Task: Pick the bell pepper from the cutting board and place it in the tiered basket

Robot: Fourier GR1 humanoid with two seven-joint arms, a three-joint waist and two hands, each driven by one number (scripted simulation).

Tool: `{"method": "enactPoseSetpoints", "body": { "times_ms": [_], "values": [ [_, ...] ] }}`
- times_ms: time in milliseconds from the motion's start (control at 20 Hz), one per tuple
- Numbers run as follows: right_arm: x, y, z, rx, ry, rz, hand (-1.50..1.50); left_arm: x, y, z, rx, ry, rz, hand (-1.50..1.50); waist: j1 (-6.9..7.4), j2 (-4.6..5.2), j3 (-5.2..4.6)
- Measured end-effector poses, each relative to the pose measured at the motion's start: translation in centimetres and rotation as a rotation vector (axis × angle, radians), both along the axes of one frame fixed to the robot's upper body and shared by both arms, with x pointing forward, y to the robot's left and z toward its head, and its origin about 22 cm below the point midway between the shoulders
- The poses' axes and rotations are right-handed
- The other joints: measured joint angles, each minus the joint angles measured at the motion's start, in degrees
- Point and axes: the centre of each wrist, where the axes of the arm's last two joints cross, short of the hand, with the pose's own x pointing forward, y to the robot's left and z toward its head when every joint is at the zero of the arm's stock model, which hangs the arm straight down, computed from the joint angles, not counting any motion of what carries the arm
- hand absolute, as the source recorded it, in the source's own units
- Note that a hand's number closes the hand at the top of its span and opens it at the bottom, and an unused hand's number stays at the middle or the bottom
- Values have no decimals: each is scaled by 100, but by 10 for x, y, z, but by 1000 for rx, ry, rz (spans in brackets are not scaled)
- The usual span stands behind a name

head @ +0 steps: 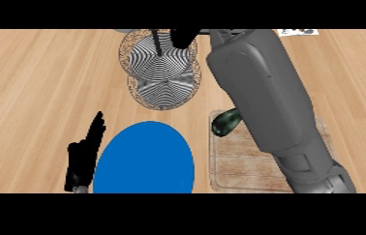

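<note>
A: At the far left, low on the desk [50,84], what shows?

B: One left hand [83,154], black, fingers straight and pointing up, holding nothing. It rests just beside one blue plate [145,159].

A: And above the plate?

B: One basket [162,67], two tiers with a black-and-white striped look, the upper tier overlapping the lower one. A dark post stands up from its upper tier.

A: Where is the right hand?

B: The right hand [184,37] shows at the top, over the basket's upper right rim. Only dark fingers are visible against the stripes, so I cannot tell whether they are spread or curled, or whether they hold anything. Its grey forearm [268,98] runs down across the right side.

A: The pepper?

B: One dark green pepper [226,123] lies at the upper left corner of one board [239,166], partly hidden by the forearm. It is on the board, not in the basket.
</note>
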Motion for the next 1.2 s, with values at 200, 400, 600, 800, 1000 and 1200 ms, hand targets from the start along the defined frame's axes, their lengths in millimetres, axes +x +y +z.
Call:
{"method": "enactPoseSetpoints", "body": {
  "times_ms": [200, 400, 600, 800, 1000, 1200],
  "values": [
    [15, 12, -19, -28, 24, -18, 150, 0, -4, -2, 1, 1, -4, 0, 7, 1, 0],
    [29, 19, -40, -26, 42, -44, 150, 6, -1, 0, 1, 2, -12, 0, 32, 11, -1],
    [40, 17, -63, 30, 76, -54, 150, 10, -5, 0, -3, -3, -22, 0, 91, 27, 1],
    [47, 10, -71, 199, 157, -58, -150, 11, -7, 2, -3, -5, -34, 0, 177, 33, 6],
    [51, 0, -86, 363, 185, -39, -150, 11, -9, -3, -2, -9, -39, 0, 201, 36, 16],
    [53, -2, -83, 526, 164, -25, -150, 11, -14, -3, -4, -8, -39, 0, 196, 26, 17]
  ]
}}
